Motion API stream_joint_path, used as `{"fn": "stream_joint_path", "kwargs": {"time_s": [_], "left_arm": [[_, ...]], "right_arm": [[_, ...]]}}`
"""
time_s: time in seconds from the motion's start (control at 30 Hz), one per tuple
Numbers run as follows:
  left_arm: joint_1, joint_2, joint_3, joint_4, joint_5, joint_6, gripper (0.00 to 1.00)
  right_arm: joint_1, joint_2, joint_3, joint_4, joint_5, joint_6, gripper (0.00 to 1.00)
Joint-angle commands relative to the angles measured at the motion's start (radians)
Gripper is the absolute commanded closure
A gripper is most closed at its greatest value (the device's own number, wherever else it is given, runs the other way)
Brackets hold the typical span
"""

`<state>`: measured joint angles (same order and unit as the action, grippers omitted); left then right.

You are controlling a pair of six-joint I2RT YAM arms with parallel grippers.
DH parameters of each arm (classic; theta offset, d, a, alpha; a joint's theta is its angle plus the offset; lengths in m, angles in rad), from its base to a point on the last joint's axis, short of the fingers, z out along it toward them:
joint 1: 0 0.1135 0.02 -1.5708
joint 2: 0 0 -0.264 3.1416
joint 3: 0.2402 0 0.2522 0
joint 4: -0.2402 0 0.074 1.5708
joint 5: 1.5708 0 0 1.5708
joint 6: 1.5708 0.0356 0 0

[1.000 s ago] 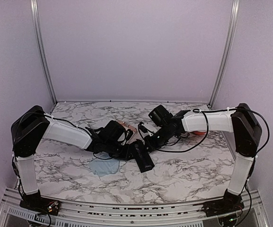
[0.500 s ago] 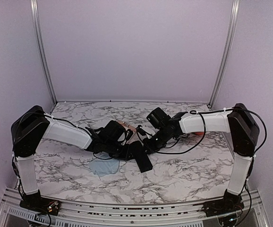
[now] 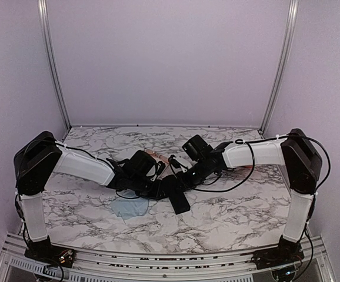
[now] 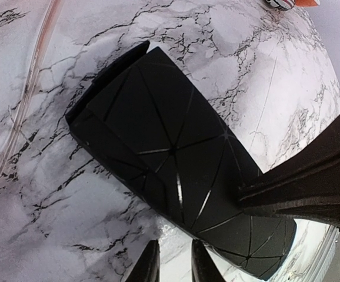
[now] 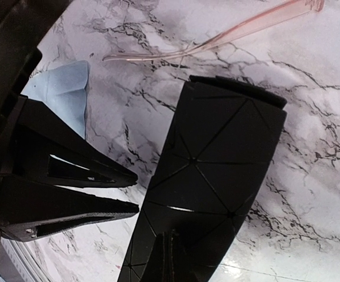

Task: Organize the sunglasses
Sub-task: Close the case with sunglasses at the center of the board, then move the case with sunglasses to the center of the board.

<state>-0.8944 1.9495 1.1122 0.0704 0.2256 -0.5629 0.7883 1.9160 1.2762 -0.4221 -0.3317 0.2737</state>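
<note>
The black case lies under your shut, empty right hand. Your left hand, barely open, holds nothing. Opening the case seems the next step.

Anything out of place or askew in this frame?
Nothing looks spilled or broken. The black case lies diagonally, a light-blue cloth sits loose beside it, and a pinkish sunglasses arm lies outside the case, past its end.

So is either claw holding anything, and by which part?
Cannot be told. The right gripper is shut, tips over the black case; the left gripper sits with fingers narrowly apart at its edge, grip unclear.
</note>
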Motion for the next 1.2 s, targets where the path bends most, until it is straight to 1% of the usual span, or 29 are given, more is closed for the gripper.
{"fn": "stream_joint_path", "kwargs": {"time_s": [0.0,0.33,0.53,0.7,0.97,1.07,1.17], "left_arm": [[-0.005,0.001,-0.017,-0.017,-0.019,0.002,0.81],[-0.016,0.068,0.072,-0.018,0.012,-0.003,0.81],[-0.03,0.134,0.156,-0.02,0.021,-0.004,0.81],[-0.056,0.217,0.273,-0.021,0.051,-0.025,0.81],[-0.083,0.363,0.52,-0.049,0.1,-0.056,0.8],[-0.082,0.354,0.538,-0.063,0.095,-0.039,0.81],[-0.082,0.283,0.494,-0.07,0.051,0.01,0.8]], "right_arm": [[0.015,0.019,-0.053,0.006,0.03,0.018,1.0],[0.006,-0.027,-0.085,0.005,0.112,0.043,1.0],[-0.04,-0.128,-0.154,0.014,0.148,0.062,1.0],[-0.09,-0.227,-0.219,-0.01,0.18,0.05,1.0],[-0.147,-0.349,-0.302,-0.04,0.257,0.053,1.0],[-0.152,-0.386,-0.307,-0.043,0.293,0.058,1.0],[-0.153,-0.417,-0.281,-0.051,0.336,0.054,0.98]]}}
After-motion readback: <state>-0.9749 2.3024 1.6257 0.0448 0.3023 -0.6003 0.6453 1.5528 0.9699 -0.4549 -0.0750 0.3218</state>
